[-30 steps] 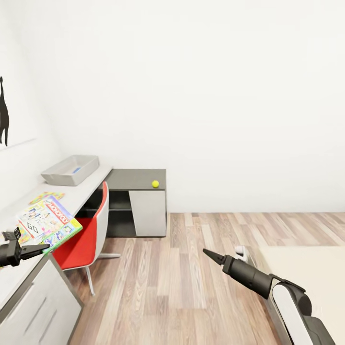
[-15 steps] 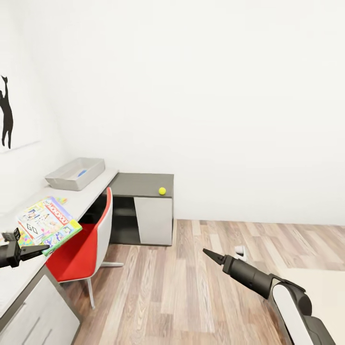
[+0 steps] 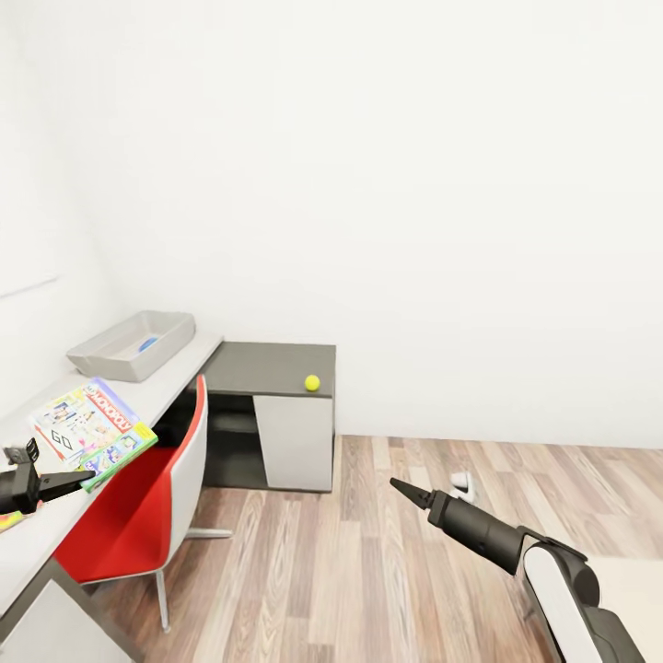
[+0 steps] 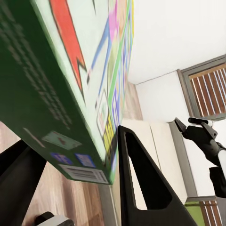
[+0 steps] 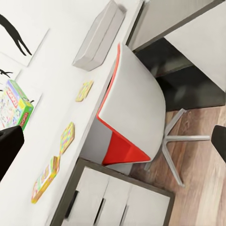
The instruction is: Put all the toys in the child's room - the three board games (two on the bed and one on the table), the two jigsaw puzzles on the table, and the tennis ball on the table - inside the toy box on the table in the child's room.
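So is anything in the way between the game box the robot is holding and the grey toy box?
Nothing visible blocks it. The left gripper holds the board game above the table, and only small colourful boxes lying flat on the tabletop are between it and the toy box.

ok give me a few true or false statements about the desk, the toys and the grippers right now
1. The left gripper is shut on a board game. True.
2. The tennis ball sits inside the toy box. False: it rests on the dark grey corner section of the desk.
3. The right gripper carries a jigsaw puzzle. False: it is empty, hanging over the wood floor.
4. A red and white chair stands at the desk. True.
5. The toy box stands on the floor. False: it stands on the pale desk top.
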You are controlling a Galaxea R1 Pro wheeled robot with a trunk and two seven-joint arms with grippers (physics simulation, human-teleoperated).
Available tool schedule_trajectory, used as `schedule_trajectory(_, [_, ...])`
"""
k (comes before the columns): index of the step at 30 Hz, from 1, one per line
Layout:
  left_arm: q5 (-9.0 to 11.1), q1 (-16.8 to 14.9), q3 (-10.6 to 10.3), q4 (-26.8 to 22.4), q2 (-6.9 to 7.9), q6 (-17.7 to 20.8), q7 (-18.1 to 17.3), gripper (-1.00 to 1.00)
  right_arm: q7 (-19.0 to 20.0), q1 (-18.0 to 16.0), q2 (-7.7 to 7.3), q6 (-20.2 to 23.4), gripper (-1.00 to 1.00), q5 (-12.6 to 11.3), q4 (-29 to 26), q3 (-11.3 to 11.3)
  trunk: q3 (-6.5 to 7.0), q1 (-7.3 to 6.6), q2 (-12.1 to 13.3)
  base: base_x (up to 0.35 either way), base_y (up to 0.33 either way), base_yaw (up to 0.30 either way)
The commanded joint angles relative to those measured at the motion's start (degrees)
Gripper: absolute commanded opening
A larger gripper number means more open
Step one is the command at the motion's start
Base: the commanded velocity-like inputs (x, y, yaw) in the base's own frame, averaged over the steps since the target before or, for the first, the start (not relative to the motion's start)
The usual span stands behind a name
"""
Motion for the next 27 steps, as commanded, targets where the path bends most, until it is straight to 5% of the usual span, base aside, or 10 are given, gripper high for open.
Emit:
schedule_trajectory(1, [0.09,-0.06,-0.01,-0.01,0.02,0.58,-0.22,-1.00,0.16,-0.06,-0.01,0.40,1.00,-0.10,-0.10,-0.09,-0.13,0.07,-0.13,0.329,0.000,0.000])
schedule_trajectory(11, [0.04,-0.06,0.70,0.01,0.02,0.56,-0.22,-1.00,0.17,-0.06,-2.42,1.91,1.00,-0.18,-2.54,-2.92,-0.13,0.07,-0.13,0.329,0.000,0.000])
schedule_trajectory(19, [0.04,-0.06,1.33,0.01,0.05,0.56,-0.22,-1.00,0.83,-0.06,-2.93,5.88,1.00,-0.57,-2.86,-12.01,-0.13,0.07,-0.13,0.329,0.000,0.000])
schedule_trajectory(27, [-0.15,-0.06,6.36,0.01,-0.16,1.29,-0.22,-1.00,11.50,0.02,-2.98,7.19,1.00,-0.21,-2.75,-14.26,-0.13,0.07,-0.13,0.329,0.000,0.000])
